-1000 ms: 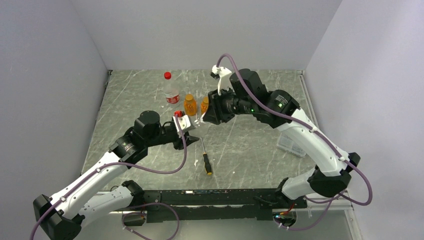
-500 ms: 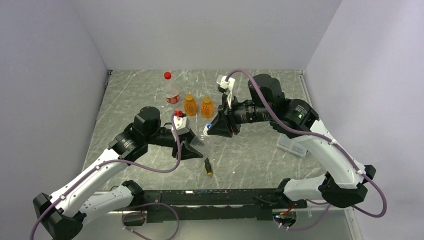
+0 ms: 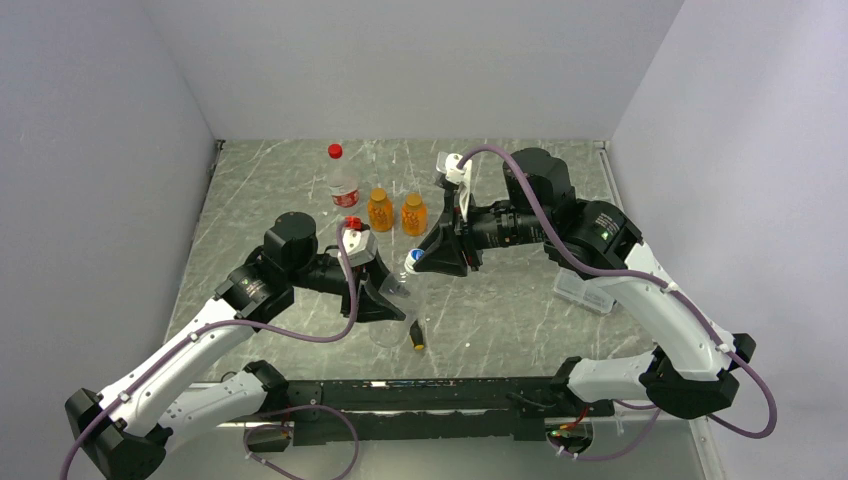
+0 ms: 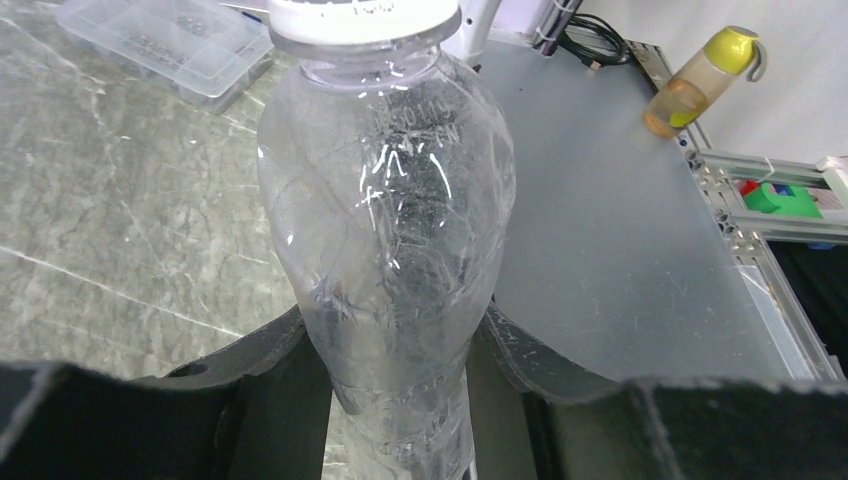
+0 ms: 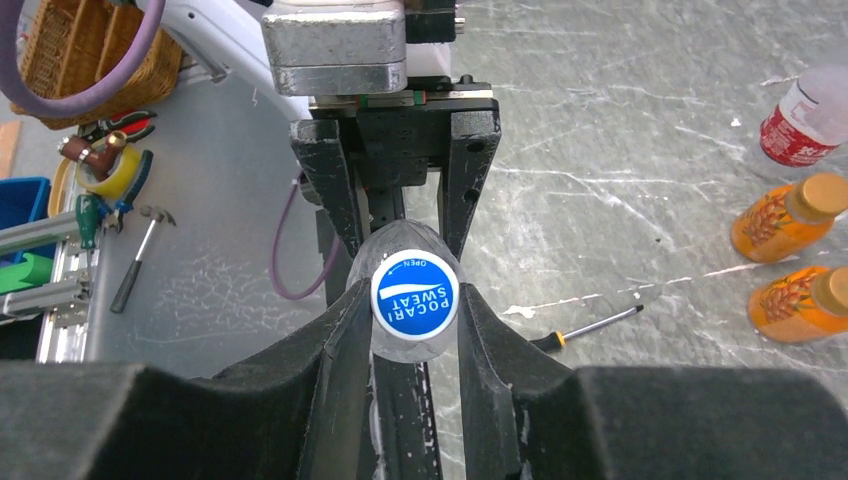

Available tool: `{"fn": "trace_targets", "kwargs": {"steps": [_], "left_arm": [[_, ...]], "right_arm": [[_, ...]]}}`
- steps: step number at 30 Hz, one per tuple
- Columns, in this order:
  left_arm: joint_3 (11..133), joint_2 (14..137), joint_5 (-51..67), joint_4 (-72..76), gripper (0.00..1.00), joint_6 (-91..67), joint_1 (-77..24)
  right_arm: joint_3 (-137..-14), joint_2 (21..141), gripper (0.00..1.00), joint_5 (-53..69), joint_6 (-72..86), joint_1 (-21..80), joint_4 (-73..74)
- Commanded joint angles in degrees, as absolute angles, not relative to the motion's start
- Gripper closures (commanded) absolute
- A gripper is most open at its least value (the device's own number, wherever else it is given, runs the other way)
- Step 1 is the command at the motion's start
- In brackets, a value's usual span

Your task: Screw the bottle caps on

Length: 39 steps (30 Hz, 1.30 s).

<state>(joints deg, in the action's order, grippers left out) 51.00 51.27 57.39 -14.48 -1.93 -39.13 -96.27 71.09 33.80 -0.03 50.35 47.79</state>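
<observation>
My left gripper [image 3: 385, 300] is shut on the lower body of a small clear bottle [image 3: 393, 288], held tilted above the table's middle. In the left wrist view the bottle [image 4: 390, 200] rises between both fingers [image 4: 250, 350], with the cap's white rim [image 4: 360, 15] at the top. A blue bottle cap [image 5: 414, 295] with white lettering sits on the bottle's mouth. My right gripper [image 5: 414, 305] is shut on it from both sides; from above, the cap [image 3: 412, 257] shows at that gripper's [image 3: 420, 258] tip. Two capped amber-orange bottles [image 3: 379, 210] [image 3: 413, 213] and a labelled bottle [image 3: 342, 185] with a red cap [image 3: 335, 151] stand behind.
A black-and-orange screwdriver [image 3: 415, 333] lies on the table just under the held bottle, and also shows in the right wrist view [image 5: 590, 327]. A clear plastic box [image 3: 583, 290] lies at the right under my right arm. The orange bottles [image 5: 790, 215] stand close behind my right gripper.
My right gripper came forward from beside the orange bottles to the bottle's mouth. My left gripper swung nearer with the clear bottle, now covering the screwdriver's shaft. Little has moved in the last half second.
</observation>
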Motion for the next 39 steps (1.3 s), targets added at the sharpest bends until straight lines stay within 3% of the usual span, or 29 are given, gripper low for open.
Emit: {"fn": "trace_targets", "kwargs": {"steps": [1, 15, 22, 24, 28, 32, 34, 39], "left_arm": [[52.90, 49.29, 51.07, -10.53, 1.00, 1.75, -39.22], [55.07, 50.74, 14.58, -12.22, 1.00, 9.03, -39.37], [53.48, 51.39, 11.18, -9.06, 1.00, 9.55, -39.76], [53.37, 51.75, 12.16, -9.85, 1.00, 9.94, -39.81], [53.52, 52.27, 13.69, -13.79, 1.00, 9.73, -39.81], [51.95, 51.32, 16.67, -15.85, 1.00, 8.83, -39.80], [50.97, 50.55, 19.32, -16.25, 1.00, 8.54, -39.81], [50.95, 49.85, 30.63, -19.04, 1.00, 8.81, -39.57]], "right_arm": [[-96.34, 72.83, 1.00, 32.97, -0.20, 50.62, 46.59], [-106.36, 86.13, 1.00, 9.37, 21.18, 50.80, 58.69], [-104.15, 88.26, 1.00, 5.68, 31.89, 50.89, 54.40], [-104.33, 88.08, 0.96, 4.66, 32.78, 50.89, 53.30], [-105.65, 86.04, 0.72, 3.21, 32.54, 50.91, 50.98], [-107.21, 82.15, 0.31, 0.27, 30.09, 50.57, 49.28], [-106.96, 79.71, 0.18, 0.18, 27.18, 50.39, 48.39], [-102.38, 73.17, 0.01, 5.92, 17.07, 50.19, 44.49]]}}
